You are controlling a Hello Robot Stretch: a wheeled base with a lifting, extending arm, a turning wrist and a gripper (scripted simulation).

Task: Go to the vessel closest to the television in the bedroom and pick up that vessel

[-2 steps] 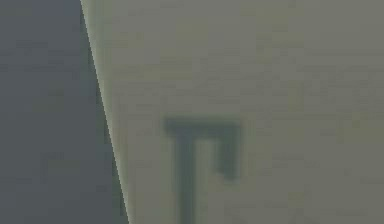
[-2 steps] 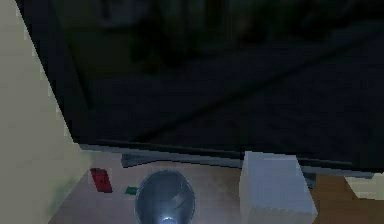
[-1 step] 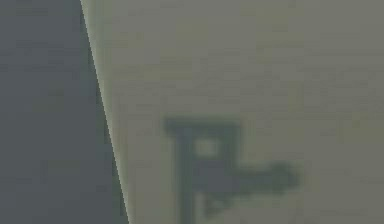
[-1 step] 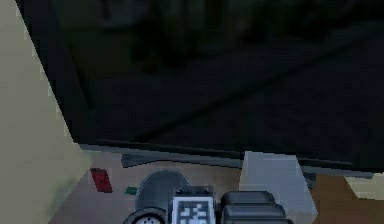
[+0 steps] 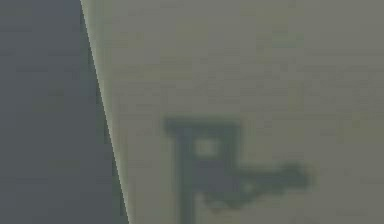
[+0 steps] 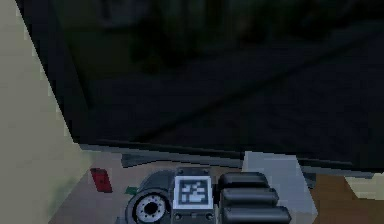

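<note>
Ahead we face a beige wall point(image 5: 250, 60) beside a grey wall point(image 5: 40, 100). In the arm side view a dark television point(image 6: 220, 70) stands on a brown tabletop point(image 6: 80, 195). Below its lower left corner lie a small red thing point(image 6: 101, 179) and a green speck point(image 6: 128, 188); we cannot tell whether either is the vessel. Beside the arm's white square point(image 6: 192, 193) we cannot tell whether the fingers are apart, together or holding anything
</note>
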